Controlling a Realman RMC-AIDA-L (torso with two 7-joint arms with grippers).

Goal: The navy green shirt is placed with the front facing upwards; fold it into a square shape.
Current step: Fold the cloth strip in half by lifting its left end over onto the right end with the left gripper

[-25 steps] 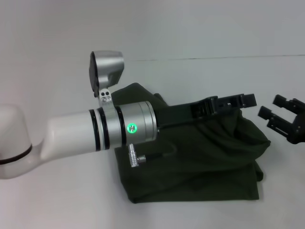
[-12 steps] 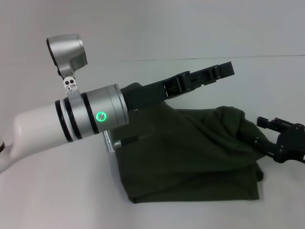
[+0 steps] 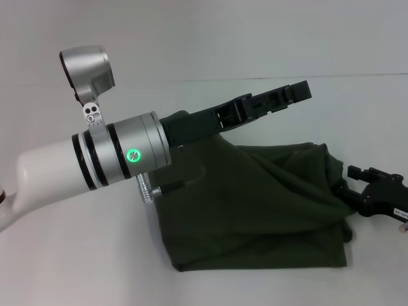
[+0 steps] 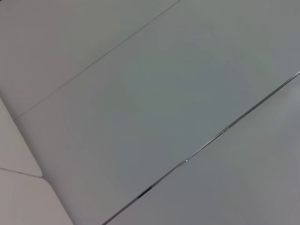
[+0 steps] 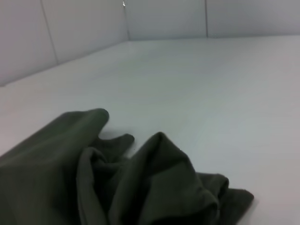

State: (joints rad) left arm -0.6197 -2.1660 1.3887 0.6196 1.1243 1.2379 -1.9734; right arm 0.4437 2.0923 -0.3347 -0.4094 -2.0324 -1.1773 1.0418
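Observation:
The navy green shirt (image 3: 255, 210) lies in a loosely folded, rumpled heap on the white table (image 3: 76, 268), with only plain green cloth showing. My left gripper (image 3: 299, 92) is raised above the shirt's far edge, clear of the cloth and holding nothing. My right gripper (image 3: 349, 181) is low at the shirt's right edge, open, its fingertips touching or nearly touching the bunched cloth there. In the right wrist view the bunched folds of the shirt (image 5: 117, 187) fill the near part. The left wrist view holds only pale surfaces.
My left arm's white and silver forearm (image 3: 121, 156) crosses over the shirt's upper left edge and hides a bit of it. White table surface (image 5: 197, 79) lies around the shirt, with a wall behind it.
My left gripper has risen higher above the shirt and drawn back to the left, leaving the folded cloth lying there. My right gripper has come down to the shirt's right edge.

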